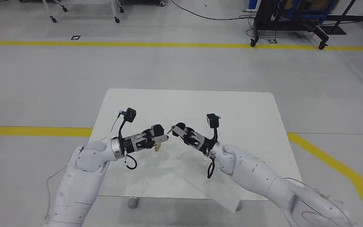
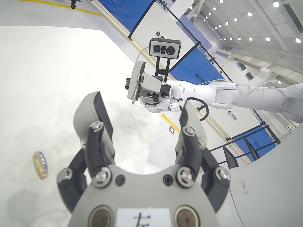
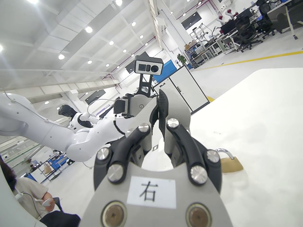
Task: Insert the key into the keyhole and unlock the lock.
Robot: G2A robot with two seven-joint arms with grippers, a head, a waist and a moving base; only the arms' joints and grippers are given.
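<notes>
Left hand point(image 2: 144, 114) raised over worktop point(image 1: 238, 113), fingers wide apart, empty. Right hand point(image 3: 161, 100) faces it, fingers pressed together; what they grip I cannot tell. Brass lock point(image 2: 40, 165) lies on worktop, just near side of left hand.

Top view: the left arm point(image 1: 93, 162) enters from 7 o'clock and the right arm point(image 1: 255, 173) from 5 o'clock, both bent inward toward the centre. The left end effector point(image 1: 163, 134) points toward 3 o'clock with its fingers point(image 2: 101, 116) spread wide apart. The right end effector point(image 1: 176, 128) points toward 10 o'clock, its fingers point(image 3: 163, 109) pressed together; the two tips face each other, near but apart.
</notes>
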